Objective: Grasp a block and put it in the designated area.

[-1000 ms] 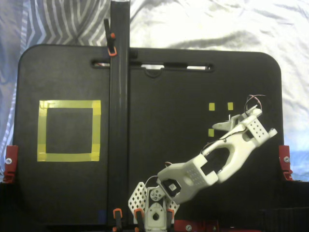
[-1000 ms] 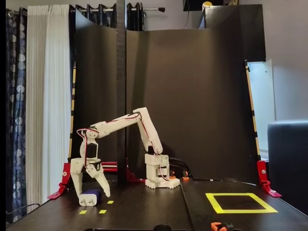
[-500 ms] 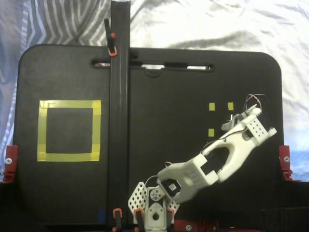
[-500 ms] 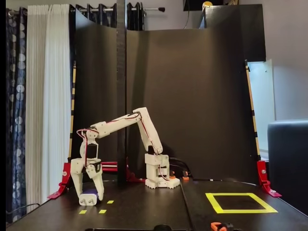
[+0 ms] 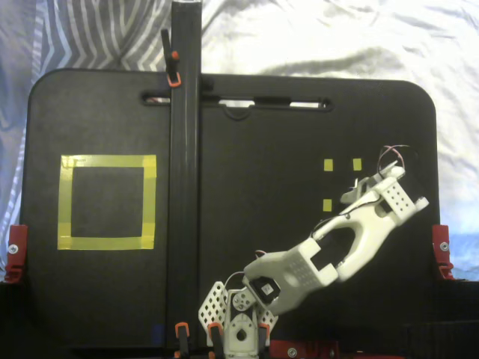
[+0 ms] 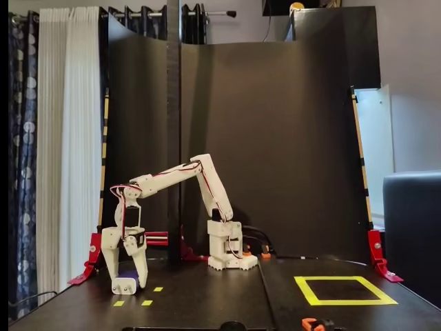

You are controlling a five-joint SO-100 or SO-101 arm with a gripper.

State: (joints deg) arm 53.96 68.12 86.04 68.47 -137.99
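gripping the block [image 6: 129, 281] between narrowed fingers [image 6: 141, 265], small yellow squares [image 6: 158, 289] beside, designated area [image 6: 344, 290] well apart

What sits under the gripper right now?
In a fixed view, the block shows between the fingers of the gripper, on the board. From above, the arm hides it.

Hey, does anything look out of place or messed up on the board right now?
Nothing stands out. The pincer is down at the board around the block near the small yellow tape squares, the large yellow square lies flat and empty, and nothing looks spilled, tipped or damaged.
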